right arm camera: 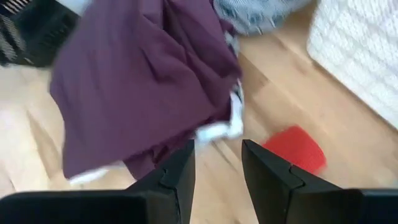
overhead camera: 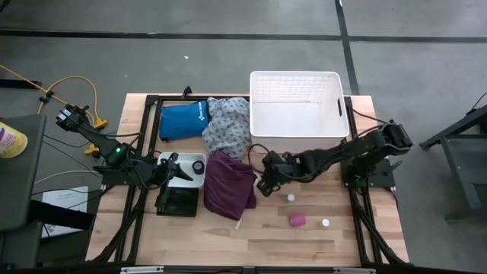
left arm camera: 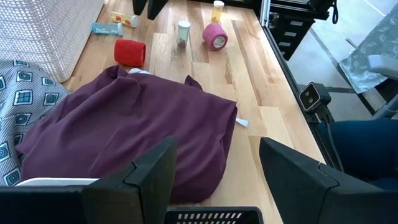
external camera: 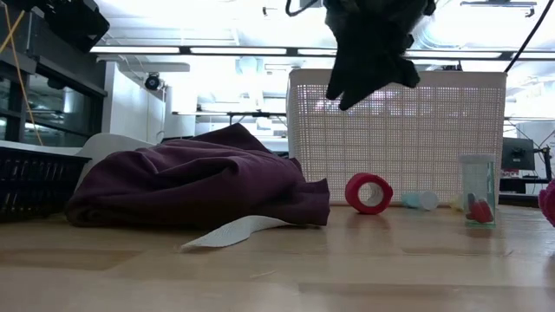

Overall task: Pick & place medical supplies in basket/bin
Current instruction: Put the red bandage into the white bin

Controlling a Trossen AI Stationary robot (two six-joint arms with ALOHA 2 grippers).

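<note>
Right end effector (overhead camera: pixel 265 183) hangs empty, fingers parted, above the bench (overhead camera: pixel 304 240) beside the maroon garment (overhead camera: pixel 228 185), near a red roll (right arm camera: pixel 294 148). Left end effector (overhead camera: pixel 173 169), open too, waits over the white tray (overhead camera: pixel 195 160). White basket (overhead camera: pixel 295 106) stands behind.

Maroon cloth (external camera: pixel 195 184) (rumpled) lies beside red roll (external camera: pixel 368 192).

The left arm lies low along the left side of the bench, its left gripper (overhead camera: pixel 176 169) pointing toward the middle with both fingers spread apart and nothing between them. The right arm stretches in from the right edge, bent at the elbow, wrist angled downward. Its right gripper (overhead camera: pixel 265 183) hangs above the bench, fingers (right arm camera: pixel 267 177) parted by a narrow gap, empty.
</note>
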